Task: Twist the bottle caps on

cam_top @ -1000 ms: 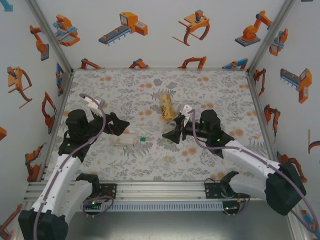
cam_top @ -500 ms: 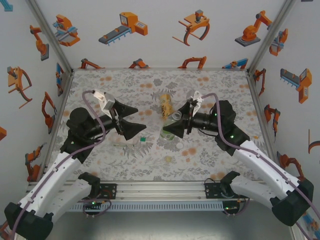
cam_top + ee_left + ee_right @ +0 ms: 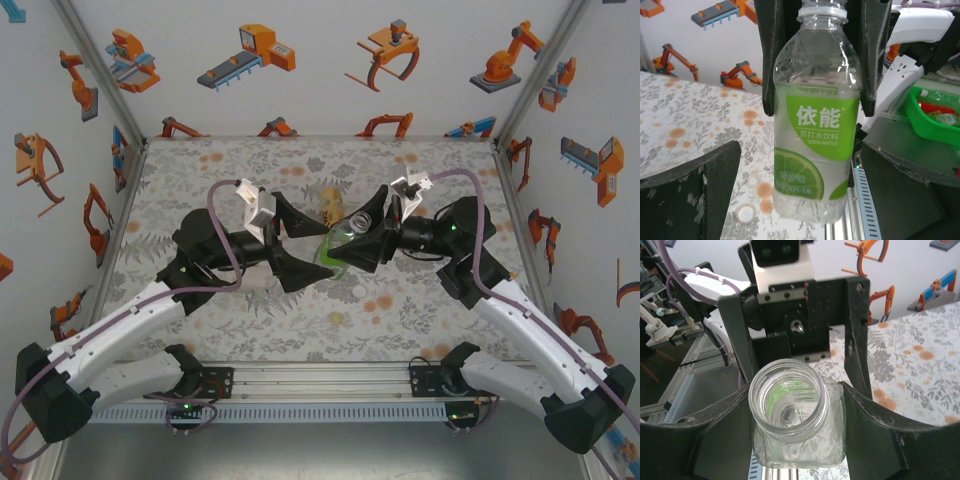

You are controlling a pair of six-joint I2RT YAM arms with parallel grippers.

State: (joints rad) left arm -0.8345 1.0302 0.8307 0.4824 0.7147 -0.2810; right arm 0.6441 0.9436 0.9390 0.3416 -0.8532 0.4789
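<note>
Seen from above, the right pincer (image 3: pixel 350 245) clenched the green-labelled bottle (image 3: pixel 330 256) over mid-table (image 3: pixel 420 300), with the left pincer (image 3: pixel 303 248) spread wide just beside it and an amber bottle (image 3: pixel 333 205) lying behind. The left wrist view showed a white cap (image 3: pixel 745 213) on the table. The right wrist view showed the held bottle's mouth uncapped.

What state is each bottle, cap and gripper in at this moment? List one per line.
green-label bottle: uncapped, mouth open, held off the table.
right gripper: shut on the green-label bottle.
left gripper: open wide, gripping nothing.
amber bottle: lying on its side on the table.
white cap: loose on the table, on no bottle.
</note>
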